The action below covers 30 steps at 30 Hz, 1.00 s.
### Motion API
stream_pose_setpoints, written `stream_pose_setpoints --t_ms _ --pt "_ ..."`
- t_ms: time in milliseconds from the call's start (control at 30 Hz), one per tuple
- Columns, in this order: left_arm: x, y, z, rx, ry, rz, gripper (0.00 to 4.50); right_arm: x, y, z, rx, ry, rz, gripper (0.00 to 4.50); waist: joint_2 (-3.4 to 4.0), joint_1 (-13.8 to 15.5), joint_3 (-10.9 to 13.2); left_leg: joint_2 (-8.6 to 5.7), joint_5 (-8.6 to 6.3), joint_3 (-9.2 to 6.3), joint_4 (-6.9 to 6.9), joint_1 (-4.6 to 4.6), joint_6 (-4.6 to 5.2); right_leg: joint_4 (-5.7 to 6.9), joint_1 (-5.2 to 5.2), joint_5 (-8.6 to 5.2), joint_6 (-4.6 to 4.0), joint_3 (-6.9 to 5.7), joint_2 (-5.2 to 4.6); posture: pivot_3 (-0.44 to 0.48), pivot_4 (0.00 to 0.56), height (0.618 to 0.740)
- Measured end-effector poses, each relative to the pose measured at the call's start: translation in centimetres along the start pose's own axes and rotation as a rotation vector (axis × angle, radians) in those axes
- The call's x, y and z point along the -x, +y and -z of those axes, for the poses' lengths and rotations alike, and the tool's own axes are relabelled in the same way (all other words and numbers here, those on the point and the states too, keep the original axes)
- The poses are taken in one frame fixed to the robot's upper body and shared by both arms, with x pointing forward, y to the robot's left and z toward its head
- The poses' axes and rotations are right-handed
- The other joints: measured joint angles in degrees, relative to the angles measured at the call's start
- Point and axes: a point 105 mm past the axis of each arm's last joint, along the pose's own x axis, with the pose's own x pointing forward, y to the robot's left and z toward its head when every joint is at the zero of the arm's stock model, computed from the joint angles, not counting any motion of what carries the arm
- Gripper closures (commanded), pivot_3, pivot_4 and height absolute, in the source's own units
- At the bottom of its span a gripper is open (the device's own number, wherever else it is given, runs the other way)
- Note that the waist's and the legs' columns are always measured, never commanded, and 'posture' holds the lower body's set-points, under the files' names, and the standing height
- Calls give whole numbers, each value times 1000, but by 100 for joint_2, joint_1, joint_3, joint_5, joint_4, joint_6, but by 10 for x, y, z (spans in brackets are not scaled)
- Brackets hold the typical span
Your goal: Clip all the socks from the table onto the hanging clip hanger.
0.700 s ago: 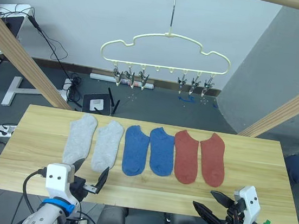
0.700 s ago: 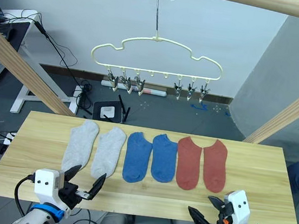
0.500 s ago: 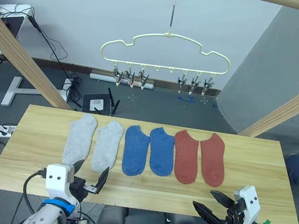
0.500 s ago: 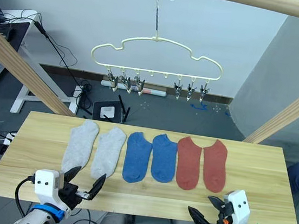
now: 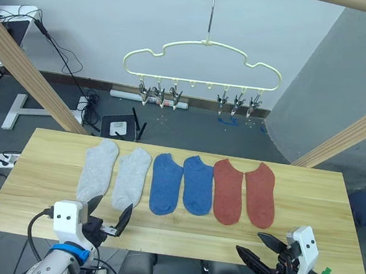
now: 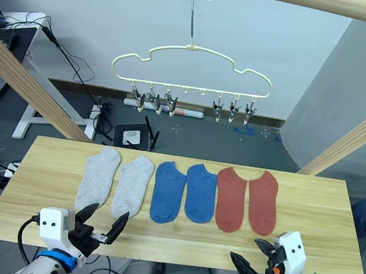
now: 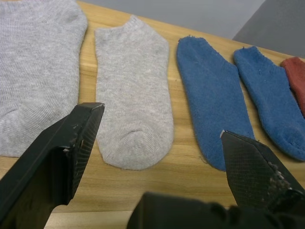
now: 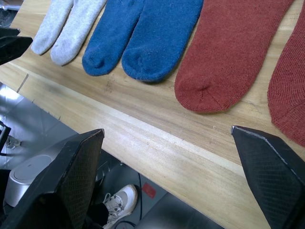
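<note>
Six socks lie side by side on the table [image 5: 310,193]: two grey socks [image 5: 98,169] [image 5: 131,177], two blue socks [image 5: 166,184] [image 5: 198,184] and two red socks [image 5: 228,191] [image 5: 259,194]. The cream clip hanger [image 5: 204,63] hangs above and beyond the table, its metal clips bare. My left gripper [image 5: 108,213] is open at the near edge, just in front of the grey socks' toes [image 7: 136,143], holding nothing. My right gripper [image 5: 251,247] is open above the table at the near edge, in front of the red socks [image 8: 228,52], also holding nothing.
Slanted wooden beams [image 5: 24,71] [image 5: 350,134] rise at both ends of the table. Cables and a small black device [image 5: 119,126] lie on the floor behind it. Bare wood runs along the table's near edge and both ends.
My left gripper has not moved. The socks, the hanger and the right gripper have stayed put.
</note>
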Motion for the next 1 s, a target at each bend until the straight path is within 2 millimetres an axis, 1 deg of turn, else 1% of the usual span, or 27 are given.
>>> stream_pose_setpoints --t_ms 167,233,300,367,433,500,600,733,833,967,1000 --pt "1 0 5 1 34 -2 0 -2 2 -7 29 -8 -16 50 0 0 0 0 0 -1 2 0 0 1 1 1 1 -1 1 -173 326 740" --pt "-3 1 1 1 27 0 0 -5 3 -16 56 -20 -38 50 0 0 0 0 0 0 6 1 0 2 2 3 4 1 1 -173 326 740" --pt "-11 3 -9 -6 -5 -5 0 -8 5 -34 108 -60 -67 50 1 0 0 0 1 -2 26 0 1 14 3 10 8 3 5 -179 331 740" --pt "-22 6 -32 -27 -79 -17 0 -11 10 -57 176 -101 -111 50 -1 -2 1 2 0 -5 55 -1 1 35 7 10 9 4 11 -179 331 740" --pt "-31 7 -50 -55 -132 -22 0 -13 13 -76 231 -126 -148 50 -1 -2 1 0 0 -4 79 -1 1 61 7 10 10 10 11 -179 331 740" --pt "-37 6 -62 -65 -155 -13 0 -14 18 -89 278 -141 -184 50 -1 -3 1 -1 1 -5 84 2 1 77 6 10 10 10 11 -178 328 740" --pt "-43 3 -69 -58 -159 12 0 -15 24 -100 311 -148 -226 50 -1 -4 1 2 1 -9 83 2 1 83 4 10 8 10 19 -177 327 740" --pt "-51 -1 -95 -87 -246 26 0 -16 31 -119 370 -188 -266 50 -1 -4 0 3 2 -13 88 3 2 88 5 11 8 9 21 -180 327 740" --pt "-53 -1 -103 -107 -273 8 0 -16 33 -121 378 -179 -286 50 -1 -4 1 2 1 -11 87 1 2 87 3 25 -17 11 20 -184 330 740" --pt "-65 -7 -133 -123 -373 18 0 -14 42 -140 461 -212 -328 50 -2 -9 1 2 3 -15 91 2 3 88 6 27 -11 8 22 -189 332 740" --pt "-66 -7 -136 -125 -382 16 0 -14 44 -140 461 -212 -337 50 -2 -12 1 2 3 -14 91 2 3 88 8 28 -12 9 22 -190 332 740"
